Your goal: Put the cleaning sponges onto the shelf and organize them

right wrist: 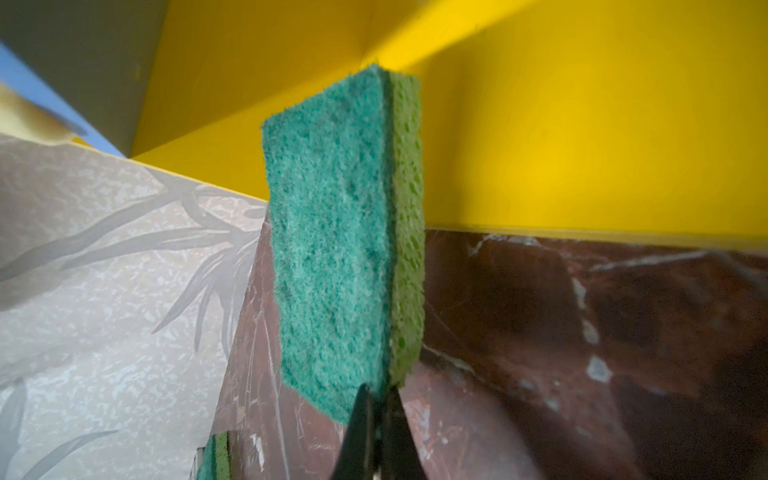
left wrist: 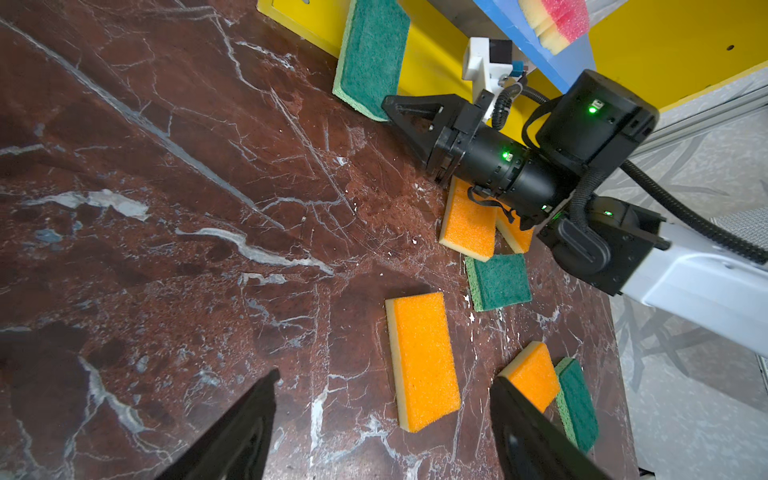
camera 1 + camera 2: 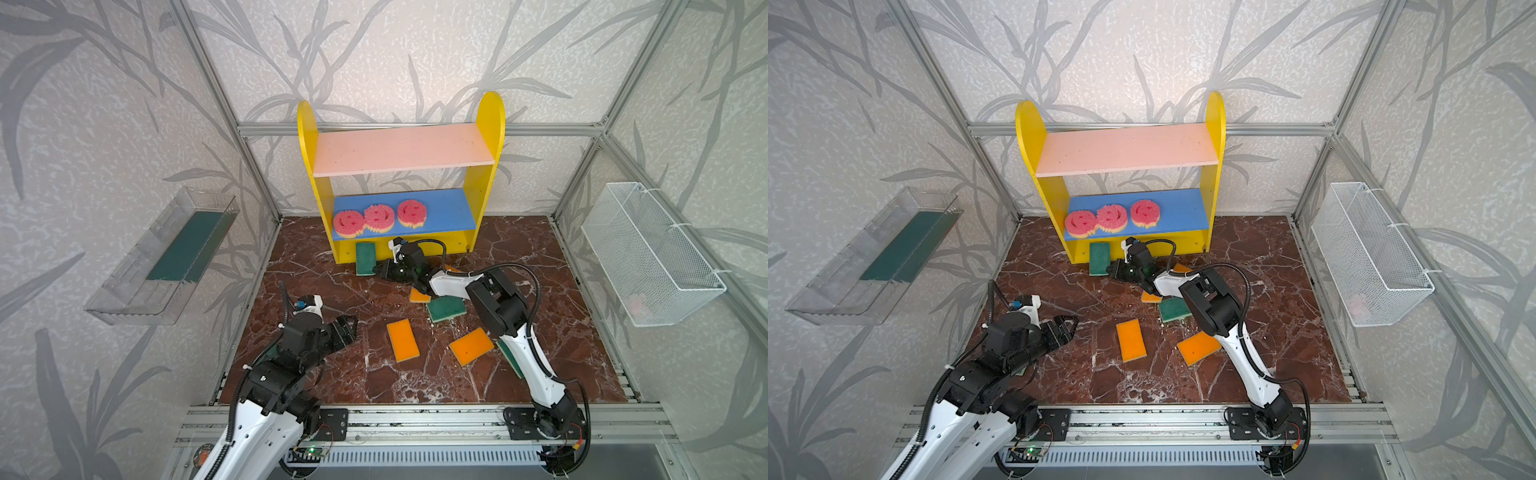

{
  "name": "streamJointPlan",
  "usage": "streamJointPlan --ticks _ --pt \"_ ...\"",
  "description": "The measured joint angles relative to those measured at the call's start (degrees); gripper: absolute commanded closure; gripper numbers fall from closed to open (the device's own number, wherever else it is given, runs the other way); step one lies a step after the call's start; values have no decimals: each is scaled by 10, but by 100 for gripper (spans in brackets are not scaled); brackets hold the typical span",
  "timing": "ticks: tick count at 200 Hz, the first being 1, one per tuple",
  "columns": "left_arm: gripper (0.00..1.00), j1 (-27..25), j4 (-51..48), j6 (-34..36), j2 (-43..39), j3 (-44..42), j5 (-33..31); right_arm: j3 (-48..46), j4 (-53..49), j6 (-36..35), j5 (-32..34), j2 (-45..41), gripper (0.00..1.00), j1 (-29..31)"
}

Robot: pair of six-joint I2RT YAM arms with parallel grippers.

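A green-topped sponge (image 3: 365,258) leans tilted against the front of the shelf (image 3: 491,124), at the 9 o'clock end of its yellow base, with the dark scouring face outward. The right hand (image 3: 379,268) is clenched on the sponge's near corner; the right wrist view shows its tips pinched together there. Whether the sponge's lower edge touches the table (image 3: 332,374) cannot be told.

The shelf stands at the table's 12 o'clock edge. On its blue board (image 3: 449,208), three pink smiley sponges (image 3: 379,217) lie in a row over the 9 o'clock half, and the two at the 9 o'clock end overlap.

On the table, a central orange sponge (image 3: 402,340) lies flat. A second orange sponge (image 3: 471,345) lies at its 3 o'clock. A loose green sponge (image 3: 445,309) lies at its 1 o'clock, touching a third orange sponge (image 3: 419,296) that is partly under the right arm. A half-hidden green sponge (image 3: 510,359) shows behind the right forearm.

The left hand (image 3: 348,328) hangs at 9 o'clock of the central orange sponge, released, jaws spread wide with nothing between them.
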Motion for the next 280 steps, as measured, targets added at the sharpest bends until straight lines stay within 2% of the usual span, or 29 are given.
streamJointPlan --ticks 106,193,263,280 --pt "18 0 -49 34 10 89 -31 127 54 4 55 104 100 22" --pt "18 3 -42 60 54 115 -50 276 -24 -6 73 177 100 22" --pt "18 12 -40 63 57 116 -50 381 -85 -14 74 227 100 22" --pt "18 12 -38 63 57 116 -50 389 -97 -17 74 229 95 22"
